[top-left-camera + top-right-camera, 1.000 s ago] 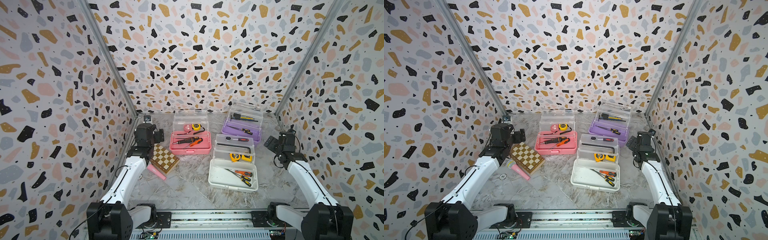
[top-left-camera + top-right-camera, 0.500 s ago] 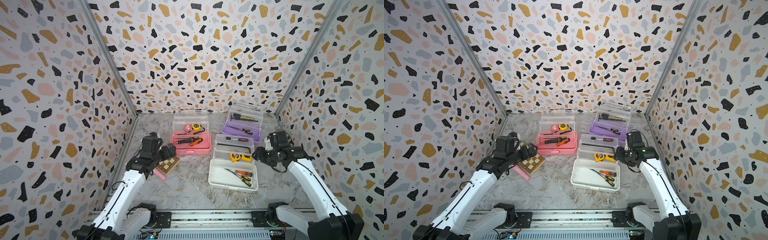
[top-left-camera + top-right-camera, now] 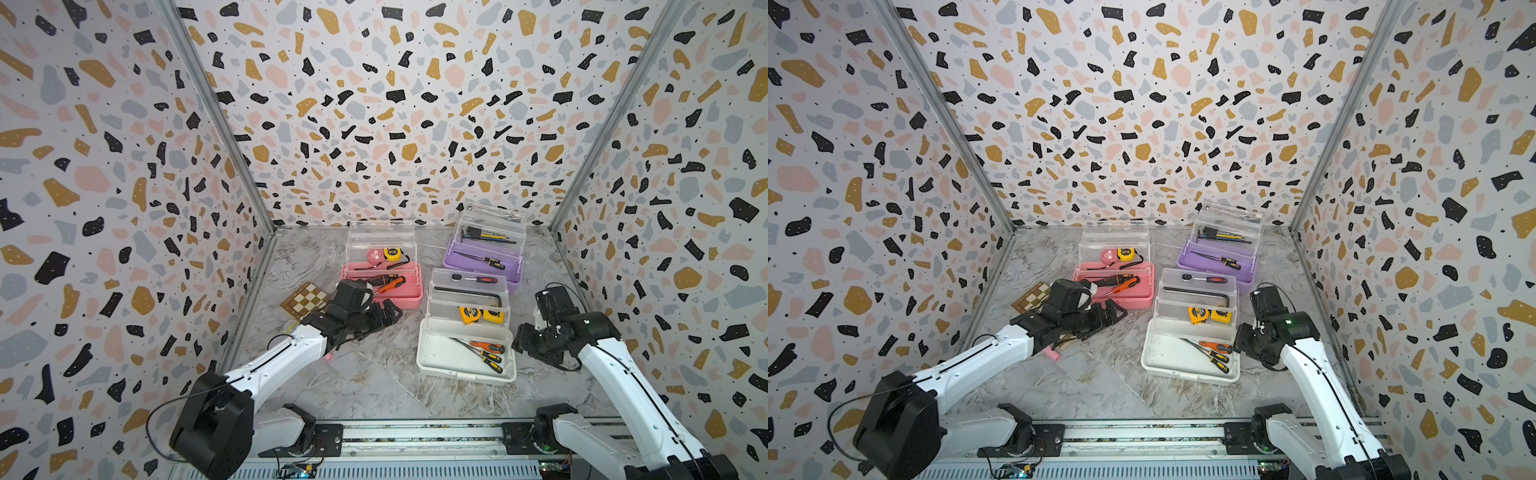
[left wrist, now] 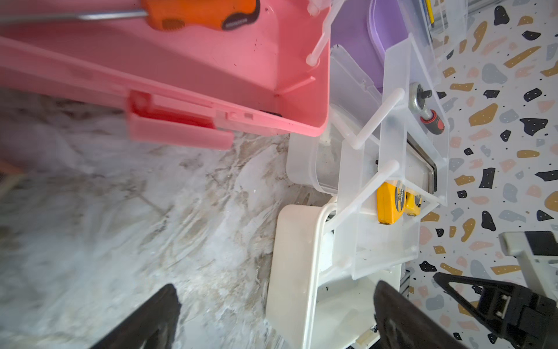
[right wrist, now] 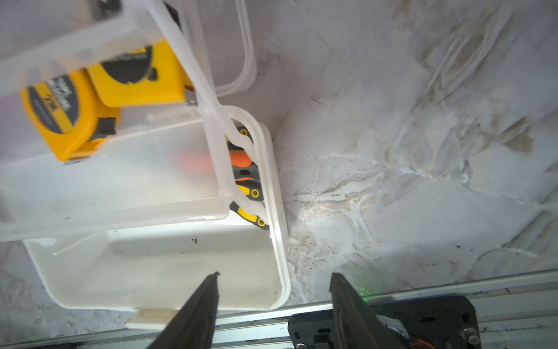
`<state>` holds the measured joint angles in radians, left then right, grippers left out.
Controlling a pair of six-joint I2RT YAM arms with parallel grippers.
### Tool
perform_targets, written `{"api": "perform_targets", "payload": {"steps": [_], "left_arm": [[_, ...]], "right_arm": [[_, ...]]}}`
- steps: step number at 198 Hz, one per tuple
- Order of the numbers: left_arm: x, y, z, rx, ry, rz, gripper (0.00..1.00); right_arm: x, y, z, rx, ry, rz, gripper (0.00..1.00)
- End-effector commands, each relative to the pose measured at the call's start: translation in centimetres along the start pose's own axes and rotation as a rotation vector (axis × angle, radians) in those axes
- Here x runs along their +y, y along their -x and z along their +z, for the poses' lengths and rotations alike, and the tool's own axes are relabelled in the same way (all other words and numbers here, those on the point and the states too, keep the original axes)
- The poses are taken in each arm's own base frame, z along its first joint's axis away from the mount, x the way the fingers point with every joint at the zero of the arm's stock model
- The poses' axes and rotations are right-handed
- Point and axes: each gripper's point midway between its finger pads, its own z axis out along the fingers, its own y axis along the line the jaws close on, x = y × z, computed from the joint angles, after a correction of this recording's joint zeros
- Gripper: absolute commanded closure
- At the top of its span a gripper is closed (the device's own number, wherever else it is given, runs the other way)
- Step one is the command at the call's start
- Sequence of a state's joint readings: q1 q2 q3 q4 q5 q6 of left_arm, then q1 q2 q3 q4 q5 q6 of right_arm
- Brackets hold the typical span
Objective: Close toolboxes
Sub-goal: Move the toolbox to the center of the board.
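White toolbox (image 3: pixel 440 361) is sitting centre-right, pink toolbox (image 3: pixel 399 297) far-left of it, purple toolbox (image 3: pixel 515 274) far-right, all lying open. Left gripper (image 3: pixel 386 316) is hovering wide open and empty just near of pink toolbox. Right gripper (image 5: pixel 273 281) is hanging part-open and empty, straddling white toolbox's right rim.

Marbled tabletop (image 3: pixel 374 386) carries pink toolbox (image 3: pixel 401 300), purple toolbox (image 3: pixel 465 267), white toolbox (image 3: pixel 440 355) and chequered board (image 3: pixel 308 299).

3 terrazzo-patterned walls (image 3: pixel 374 104), joined by 2 metal corner posts (image 3: pixel 219 120), enclose a grey marbled floor (image 3: pixel 374 386).
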<state>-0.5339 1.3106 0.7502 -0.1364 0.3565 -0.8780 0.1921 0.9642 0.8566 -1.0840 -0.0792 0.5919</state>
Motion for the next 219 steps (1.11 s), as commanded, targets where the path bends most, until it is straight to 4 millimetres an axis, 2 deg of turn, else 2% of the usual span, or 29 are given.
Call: {"api": "perform_targets", "payload": {"steps": [1,31,56,81,106,140,193,219], "left_arm": [[-4.9,2.3,2.0,-0.048,-0.143,0.016,0.01],[-7.1,3.6,5.8,-0.038,-0.198,-0.006,0.01],[-7.8,5.3,8.4,-0.063,-0.199,0.003,0.01],[-7.2,6.7,10.5,-0.08,-0.162,0.013,0.01],[-5.7,8.1,11.6,-0.111,-0.117,0.001,0.01],[-3.1,10.8,11.9,-0.158,-0.072,-0.031,0.01],[0.6,16.2,9.3,-0.263,-0.017,-0.051,0.01],[1.8,17.8,8.5,-0.277,0.007,-0.027,0.01]], "right_arm": [[-0.2,0.5,1.1,-0.022,-0.013,0.023,0.38],[-0.6,1.4,2.6,-0.037,-0.046,0.022,0.39],[-0.7,1.8,3.2,-0.051,-0.051,0.004,0.43],[-0.5,1.7,3.7,-0.044,-0.022,-0.003,0.44],[-0.6,1.4,4.2,-0.043,-0.006,-0.003,0.47],[0.8,0.9,4.2,-0.032,0.098,-0.011,0.48],[3.0,0.6,4.0,-0.051,0.246,0.029,0.52],[3.3,0.8,3.8,-0.059,0.26,0.03,0.53]]}}
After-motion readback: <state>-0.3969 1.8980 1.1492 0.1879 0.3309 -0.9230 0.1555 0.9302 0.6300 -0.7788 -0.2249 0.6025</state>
